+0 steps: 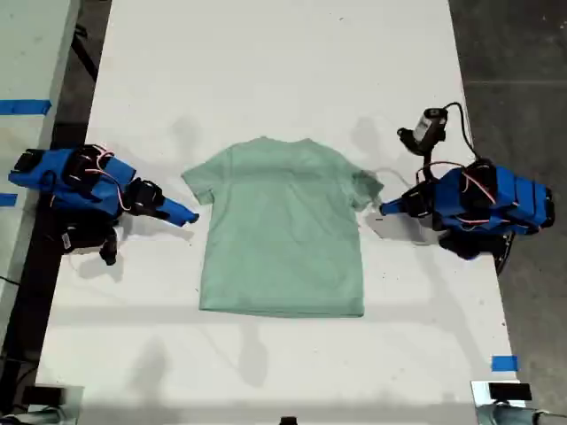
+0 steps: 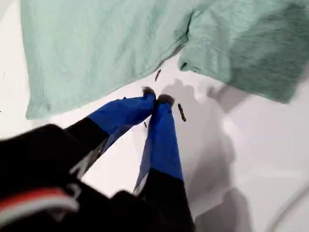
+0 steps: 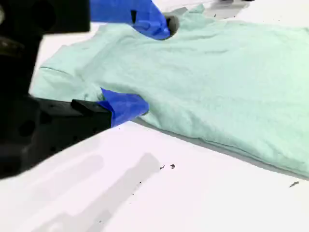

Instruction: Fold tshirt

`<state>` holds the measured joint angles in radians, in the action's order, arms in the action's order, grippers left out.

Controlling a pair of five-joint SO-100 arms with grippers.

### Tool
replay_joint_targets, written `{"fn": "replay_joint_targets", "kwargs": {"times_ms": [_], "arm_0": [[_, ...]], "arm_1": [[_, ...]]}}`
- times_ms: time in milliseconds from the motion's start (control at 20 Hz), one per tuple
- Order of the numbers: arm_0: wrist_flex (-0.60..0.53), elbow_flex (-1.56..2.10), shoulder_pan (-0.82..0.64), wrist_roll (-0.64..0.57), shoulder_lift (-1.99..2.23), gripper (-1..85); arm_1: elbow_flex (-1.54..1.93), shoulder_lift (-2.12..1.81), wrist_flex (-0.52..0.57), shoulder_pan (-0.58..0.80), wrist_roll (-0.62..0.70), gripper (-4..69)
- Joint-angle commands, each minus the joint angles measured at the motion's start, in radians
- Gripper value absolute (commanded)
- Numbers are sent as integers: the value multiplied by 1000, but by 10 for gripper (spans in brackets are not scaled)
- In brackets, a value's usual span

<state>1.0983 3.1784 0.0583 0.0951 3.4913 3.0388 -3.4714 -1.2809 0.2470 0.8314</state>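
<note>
From the exterior view the tshirt [image 1: 282, 230] lies flat between both arms; the first wrist view shows my first gripper [image 2: 157, 99] pinched together just short of a sleeve, while the second wrist view shows my second gripper [image 3: 152, 65] spread wide around the other sleeve.

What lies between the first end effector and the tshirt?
Only bare white table with dark specks, shown in the first wrist view.

Big white table [image 1: 283, 53] sitting on dark grey floor [image 1: 518, 53]. Bits of blue tape [image 1: 504, 363] sticking on table edge.
</note>
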Motion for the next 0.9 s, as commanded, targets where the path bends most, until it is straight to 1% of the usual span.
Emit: {"fn": "replay_joint_targets", "kwargs": {"times_ms": [0,350,450,550,700,750,850], "arm_0": [[-74,2,-84,87,109,1],[-57,0,-77,84,109,1],[-55,-2,-103,91,109,1],[-64,-8,-83,109,109,0],[-127,-9,-74,117,58,-1],[-158,-29,-75,117,5,-1],[-229,-137,-86,103,-216,-1]], "arm_1": [[14,-20,-17,-202,-821,-11],[14,-20,-17,-198,-815,-11],[14,-20,-17,-206,-856,-11],[11,-20,-18,-236,-873,-17],[-51,11,-25,-244,-842,-17],[-104,86,-25,-235,-831,-17],[-244,270,-31,-198,-769,-17]]}}
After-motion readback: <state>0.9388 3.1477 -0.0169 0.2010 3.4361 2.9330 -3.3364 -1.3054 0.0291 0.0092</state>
